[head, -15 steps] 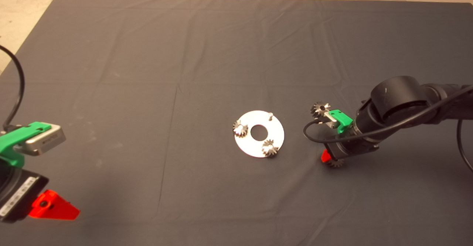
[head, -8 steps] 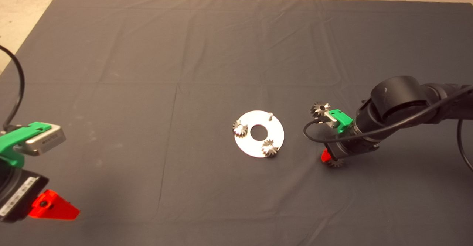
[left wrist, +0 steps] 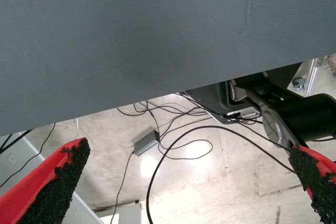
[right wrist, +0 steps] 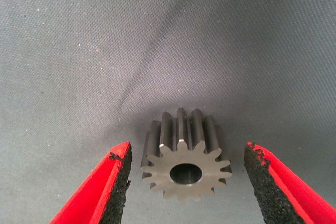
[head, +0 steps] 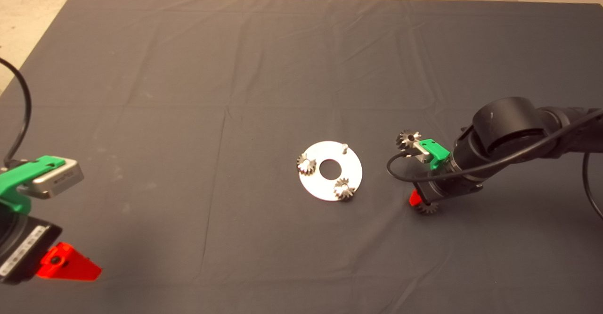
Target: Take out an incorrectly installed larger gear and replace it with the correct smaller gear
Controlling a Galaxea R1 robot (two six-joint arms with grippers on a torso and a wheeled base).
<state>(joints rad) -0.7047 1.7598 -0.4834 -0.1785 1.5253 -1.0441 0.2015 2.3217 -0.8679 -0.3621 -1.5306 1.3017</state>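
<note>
From overhead, my right gripper [head: 420, 204] is down on the dark mat [head: 188, 92], well to the right of the round silver metal plate with a centre hole [head: 351, 163]. Two shiny small gears [head: 306, 164] sit on the plate's pegs, and one thin bare metal peg [head: 345, 147] stands free at its far edge. The larger dark grey cone-shaped bevel gear [head: 408, 138] lies off the plate on the mat, just beyond my wrist. My left gripper [head: 66, 263] waits at the lower left edge.

Left wrist camera: fingers [left wrist: 50, 187] spread wide, nothing between them, only the mat's edge and floor cables below.

Right wrist camera, and here's the action: the small dark grey metal gear with its round bore [right wrist: 185, 162] stands on the mat between my pads [right wrist: 116, 187], jaws wide, a gap on each side, not yet touching. It looks roughly centred, good. I'd close evenly on opposite teeth so it doesn't skid or tip, keeping the bore clear of my pads for threading over that bare peg.
</note>
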